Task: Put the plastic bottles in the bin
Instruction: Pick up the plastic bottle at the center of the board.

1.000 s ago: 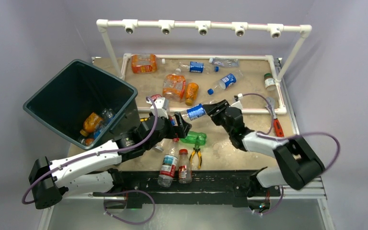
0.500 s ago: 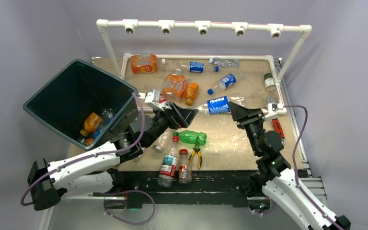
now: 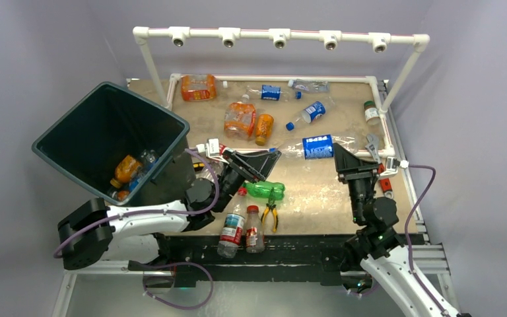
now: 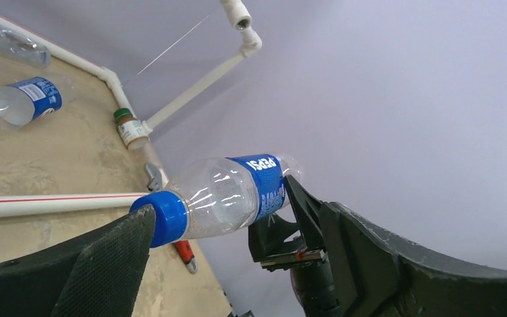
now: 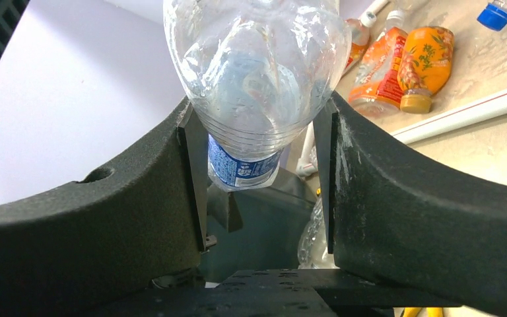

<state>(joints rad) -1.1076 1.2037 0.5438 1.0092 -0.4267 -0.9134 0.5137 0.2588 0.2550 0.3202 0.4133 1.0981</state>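
My right gripper point(image 3: 338, 154) is shut on the base of a clear plastic bottle point(image 3: 317, 146) with a blue label and holds it level above the table. In the right wrist view the bottle point(image 5: 254, 59) sits clamped between both fingers of the right gripper point(image 5: 259, 122). My left gripper point(image 3: 254, 162) is open, its jaws wide apart. In the left wrist view the bottle's blue cap point(image 4: 164, 218) touches one fingertip of the left gripper point(image 4: 234, 228). The dark teal bin point(image 3: 142, 99) stands tilted at the left with a few bottles inside.
A green bottle point(image 3: 266, 189), yellow-handled pliers point(image 3: 270, 214) and two lying bottles point(image 3: 232, 228) are near the front. Orange bottles point(image 3: 240, 119) and blue-labelled bottles point(image 3: 310, 112) lie further back. A red-handled wrench point(image 3: 383, 179) lies at the right. A white pipe frame point(image 3: 277, 34) stands at the back.
My right gripper has carried the blue-labelled bottle to the right, away from the bin. My left gripper has stayed wide open and its arm has risen.
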